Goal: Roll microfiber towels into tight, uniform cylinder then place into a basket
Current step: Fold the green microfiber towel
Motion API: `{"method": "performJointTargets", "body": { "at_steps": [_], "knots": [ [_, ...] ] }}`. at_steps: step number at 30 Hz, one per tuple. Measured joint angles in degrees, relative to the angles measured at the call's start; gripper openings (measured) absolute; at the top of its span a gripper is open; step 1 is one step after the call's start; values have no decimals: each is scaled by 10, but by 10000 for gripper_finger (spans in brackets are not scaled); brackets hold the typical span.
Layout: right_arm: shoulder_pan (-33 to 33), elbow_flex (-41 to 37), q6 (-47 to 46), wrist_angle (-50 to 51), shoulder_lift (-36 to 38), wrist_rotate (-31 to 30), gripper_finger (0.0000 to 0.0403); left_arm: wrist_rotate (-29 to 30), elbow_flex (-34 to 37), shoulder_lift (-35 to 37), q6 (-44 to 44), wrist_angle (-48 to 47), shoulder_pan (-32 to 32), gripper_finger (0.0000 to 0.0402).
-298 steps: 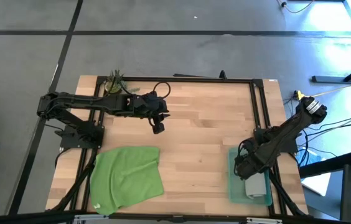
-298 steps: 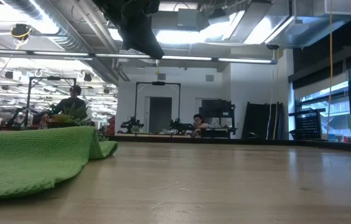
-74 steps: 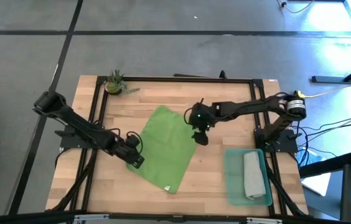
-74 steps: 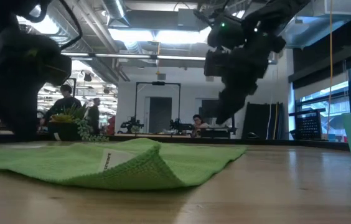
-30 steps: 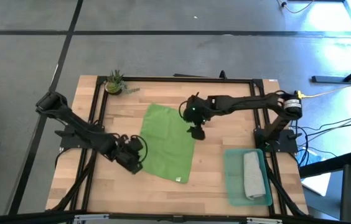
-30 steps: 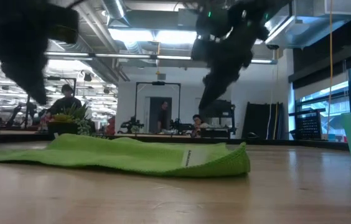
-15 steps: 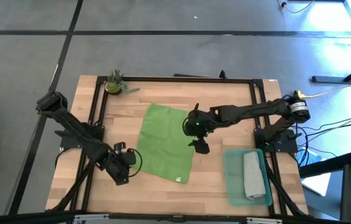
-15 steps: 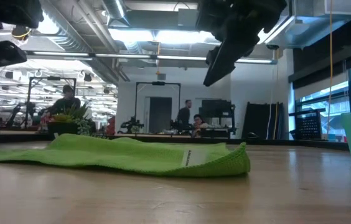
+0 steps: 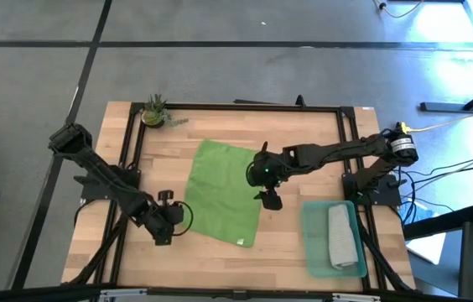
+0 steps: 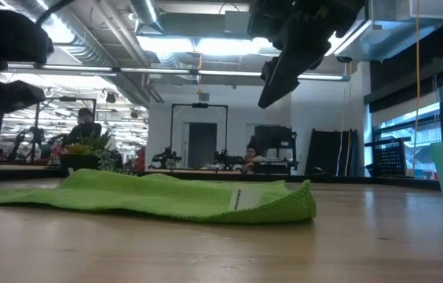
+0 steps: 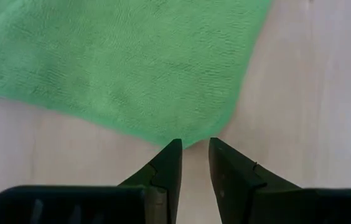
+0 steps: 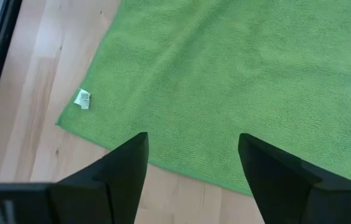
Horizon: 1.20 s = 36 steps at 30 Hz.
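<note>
The bright green towel (image 9: 224, 193) lies spread flat on the middle of the table, with its white tag (image 9: 239, 242) at the near corner. My left gripper (image 9: 169, 221) is low by the towel's near left corner (image 11: 191, 140). Its fingers are a narrow gap apart and stand just short of that corner. My right gripper (image 9: 268, 199) hangs wide open above the towel's right edge (image 12: 188, 93), clear of it. The light grey towel (image 9: 343, 237) lies rolled in the teal basket (image 9: 314, 243) at the near right.
A small potted plant (image 9: 154, 111) stands at the far left corner. A dark metal frame (image 9: 345, 143) runs along the table's edges. Bare wood lies between the green towel and the basket, and along the near edge.
My right gripper has come from the teal basket at the near right to the towel's right edge, staying open and above it. My left gripper has come down and moved a long way toward the near left. The green towel has gone from a crumpled heap at the near left to lying flat on the middle of the table.
</note>
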<state>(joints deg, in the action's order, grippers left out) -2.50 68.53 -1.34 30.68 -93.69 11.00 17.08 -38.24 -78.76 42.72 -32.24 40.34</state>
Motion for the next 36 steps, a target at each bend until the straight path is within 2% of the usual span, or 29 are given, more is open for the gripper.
{"method": "performJointTargets", "body": {
  "at_steps": [7,13,20,27,36],
  "knots": [
    [0,0,-1,-1,0,0,251,-2,32,0,-44,94,-11,76],
    [0,0,-1,-2,0,0,251,-3,43,0,-40,88,-18,76],
    [0,0,-15,-1,0,0,251,-45,45,0,-50,94,-18,76],
    [0,0,-14,-2,0,0,251,-46,45,0,-85,90,-16,76],
    [0,-1,-17,-1,0,0,251,-42,42,-44,-89,94,-17,64]
  ]
}}
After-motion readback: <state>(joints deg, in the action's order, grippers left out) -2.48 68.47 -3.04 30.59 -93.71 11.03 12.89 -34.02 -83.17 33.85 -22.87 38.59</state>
